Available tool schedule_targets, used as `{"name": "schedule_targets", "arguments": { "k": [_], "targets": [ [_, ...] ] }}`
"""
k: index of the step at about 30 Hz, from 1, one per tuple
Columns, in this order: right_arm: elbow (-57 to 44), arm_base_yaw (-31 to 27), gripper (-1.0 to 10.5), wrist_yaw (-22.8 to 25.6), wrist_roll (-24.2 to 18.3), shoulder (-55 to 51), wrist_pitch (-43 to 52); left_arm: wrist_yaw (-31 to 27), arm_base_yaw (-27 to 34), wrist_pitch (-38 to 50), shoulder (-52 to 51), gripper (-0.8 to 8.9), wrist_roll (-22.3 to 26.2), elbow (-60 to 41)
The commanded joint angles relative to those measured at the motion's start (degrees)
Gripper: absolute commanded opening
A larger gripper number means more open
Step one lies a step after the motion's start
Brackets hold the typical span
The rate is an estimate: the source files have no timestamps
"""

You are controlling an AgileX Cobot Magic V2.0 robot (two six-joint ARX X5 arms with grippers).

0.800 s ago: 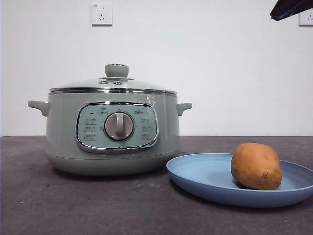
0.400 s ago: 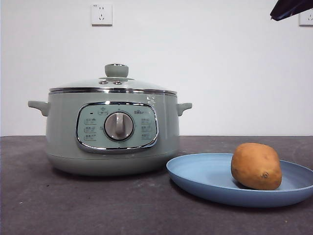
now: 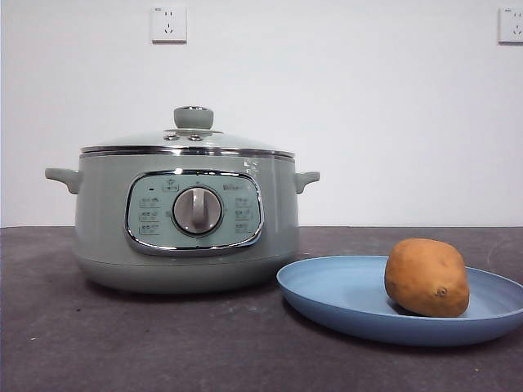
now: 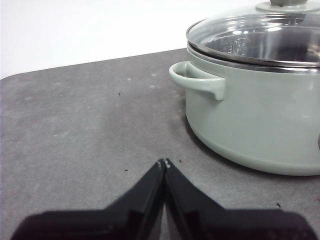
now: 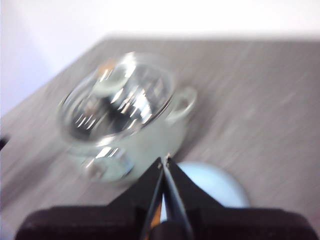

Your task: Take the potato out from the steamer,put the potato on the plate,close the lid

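The sage-green steamer (image 3: 188,216) stands on the dark table with its glass lid (image 3: 189,139) on. The golden-brown potato (image 3: 426,278) lies on the light-blue plate (image 3: 343,294) to the steamer's right. My left gripper (image 4: 163,162) is shut and empty, low over the table beside the steamer (image 4: 260,115), near its side handle (image 4: 197,80). My right gripper (image 5: 165,159) is shut and empty, high above the steamer (image 5: 125,115) and the plate (image 5: 210,182); that view is blurred. Neither arm shows in the front view.
Two wall sockets (image 3: 168,24) sit on the white wall behind. Bare dark table (image 4: 75,125) stretches beside the steamer and in front of it (image 3: 147,343).
The black arm tip at the front view's top right corner has left the picture. The steamer, lid, plate and potato have not moved.
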Motion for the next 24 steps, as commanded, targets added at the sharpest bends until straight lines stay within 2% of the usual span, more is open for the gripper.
{"name": "schedule_targets", "arguments": {
  "k": [1, 6, 11, 13, 18, 24],
  "targets": [
    [-4.52, -4.04, 0.0, 1.81, -1.2, -4.37, 3.98, -0.04, 0.15, 0.13, -0.15, -0.03, -0.59, -0.87],
    [-16.33, -8.59, 0.0, 4.72, -1.46, -13.0, 16.85, -0.04, 0.15, 0.11, -0.15, -0.03, -0.59, -0.87],
    [-28.44, -9.97, 0.0, 4.94, -1.49, -20.52, 25.11, -0.07, 0.15, 0.13, -0.15, -0.03, -0.59, -0.87],
    [-32.87, -10.03, 0.0, 6.62, -0.5, -23.06, 27.67, -0.04, 0.15, 0.13, -0.15, -0.03, -0.59, -0.87],
    [-40.13, -10.01, 0.0, 10.34, 2.49, -28.04, 29.03, -0.04, 0.15, 0.13, -0.15, -0.03, -0.59, -0.87],
    [-44.89, -10.01, 0.0, 10.54, 4.09, -30.75, 28.96, -0.04, 0.15, 0.13, -0.15, -0.03, -0.59, -0.87]
  ]
}}
